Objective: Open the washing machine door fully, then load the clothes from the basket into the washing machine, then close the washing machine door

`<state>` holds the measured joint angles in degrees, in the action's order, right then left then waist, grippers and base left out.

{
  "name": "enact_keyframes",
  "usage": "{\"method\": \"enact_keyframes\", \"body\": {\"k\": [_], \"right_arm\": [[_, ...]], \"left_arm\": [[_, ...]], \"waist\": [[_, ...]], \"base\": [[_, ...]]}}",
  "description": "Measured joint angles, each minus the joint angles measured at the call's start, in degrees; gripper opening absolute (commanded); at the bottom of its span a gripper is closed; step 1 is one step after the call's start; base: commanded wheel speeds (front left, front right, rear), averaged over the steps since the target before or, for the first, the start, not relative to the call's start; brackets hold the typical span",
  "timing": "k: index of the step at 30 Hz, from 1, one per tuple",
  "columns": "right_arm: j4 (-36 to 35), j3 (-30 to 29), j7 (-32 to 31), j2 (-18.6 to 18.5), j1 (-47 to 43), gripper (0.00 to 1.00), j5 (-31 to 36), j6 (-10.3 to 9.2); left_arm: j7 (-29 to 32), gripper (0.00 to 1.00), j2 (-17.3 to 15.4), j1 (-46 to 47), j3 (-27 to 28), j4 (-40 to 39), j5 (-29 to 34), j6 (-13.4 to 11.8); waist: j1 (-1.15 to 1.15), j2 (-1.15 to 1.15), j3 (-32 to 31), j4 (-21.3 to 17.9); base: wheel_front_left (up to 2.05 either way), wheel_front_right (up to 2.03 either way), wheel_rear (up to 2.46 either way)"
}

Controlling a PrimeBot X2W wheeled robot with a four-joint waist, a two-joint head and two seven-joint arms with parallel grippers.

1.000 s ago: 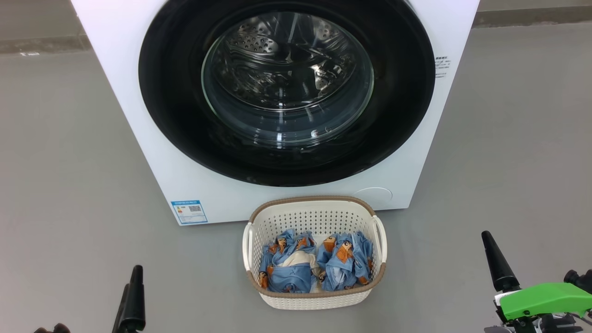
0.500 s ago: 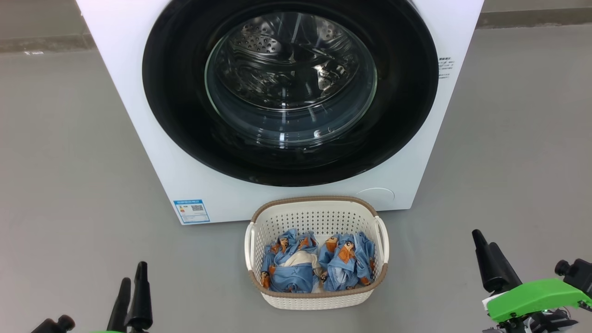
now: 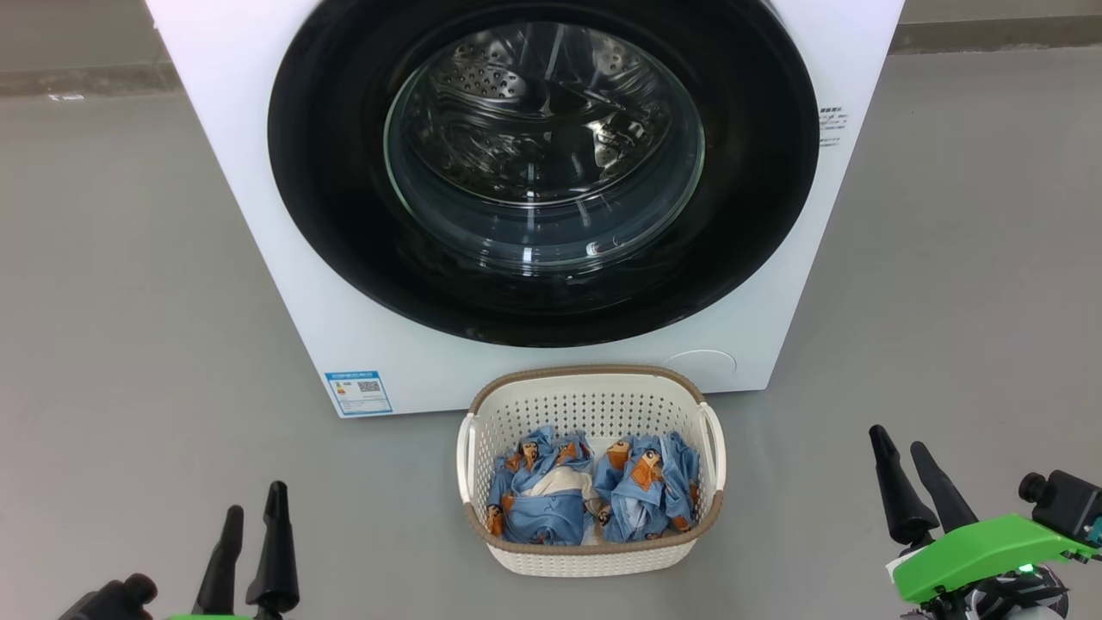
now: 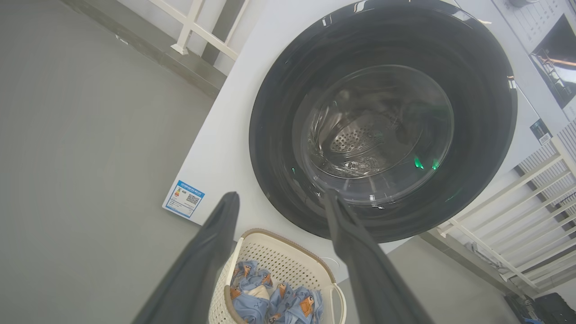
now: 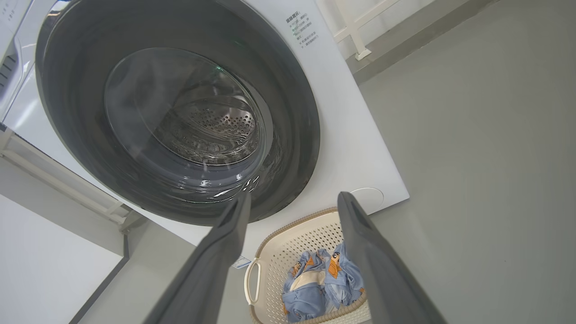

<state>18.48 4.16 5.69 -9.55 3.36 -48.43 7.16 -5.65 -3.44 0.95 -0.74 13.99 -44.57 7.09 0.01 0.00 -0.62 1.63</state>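
Clothes, two small bundles of light blue fabric printed with orange-brown cartoon figures, lie in the small rectangular cream-white plastic basket, and neither pincer touches them.

The left pincer hangs at the lower left of the head view. Its two long dark fingers are spread wide and empty, with the tips pointing up the view. The right pincer hangs at the lower right, likewise wide and holding nothing, with a bright green plastic piece on the wrist behind it. Both stand over the grey floor, one on each side of the basket and well apart from it.

Between them, the basket has perforated sides, a woven brown rim and side handles, and it sits on the floor just in front of the big white front-loading washing machine. The clothes lie side by side in its bottom, and cream-white lining shows on the left bundle.

Above the basket, the large round washing machine door, with a wide glossy black rim and a clear bulging glass centre, is shut flat against the front. The perforated steel drum shows through the glass. A blue label sits at the lower left corner of the front panel, and a round white flap sits at the lower right, just behind the basket's rim.
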Motion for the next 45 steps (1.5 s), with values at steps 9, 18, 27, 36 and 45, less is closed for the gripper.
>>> {"method": "enact_keyframes", "body": {"k": [9,18,27,36,45], "right_arm": [[0.66,1.47,1.14,-0.80,0.51,1.00,4.25,0.00],[0.71,2.76,2.99,-1.51,0.87,1.00,10.82,0.00],[0.71,3.47,4.34,-2.15,1.03,1.00,16.74,0.00],[0.73,3.75,5.84,-2.96,1.03,1.00,21.62,0.00],[0.85,4.59,7.11,-3.26,1.03,1.00,27.44,0.01]], "left_arm": [[-1.47,1.00,0.01,0.00,-0.34,-0.36,5.02,0.00],[-3.02,1.00,-0.07,0.00,-0.89,-0.93,11.35,0.01],[-4.54,1.00,-0.18,0.00,-1.11,-1.07,17.18,0.03],[-6.04,1.00,-0.23,0.00,-1.25,-1.07,23.45,0.10],[-7.55,1.00,-0.41,0.00,-1.26,-1.03,29.05,0.11]], "waist": [[0.00,0.00,-0.25,0.10],[0.00,0.00,-0.41,0.08],[0.00,0.00,-0.66,0.06],[0.00,0.00,-0.88,0.25],[0.00,0.00,-1.27,0.35]], "base": [[0.00,0.00,0.00],[0.00,0.00,0.00],[0.00,0.00,0.00],[0.00,0.00,0.00],[0.00,0.00,0.00]]}}
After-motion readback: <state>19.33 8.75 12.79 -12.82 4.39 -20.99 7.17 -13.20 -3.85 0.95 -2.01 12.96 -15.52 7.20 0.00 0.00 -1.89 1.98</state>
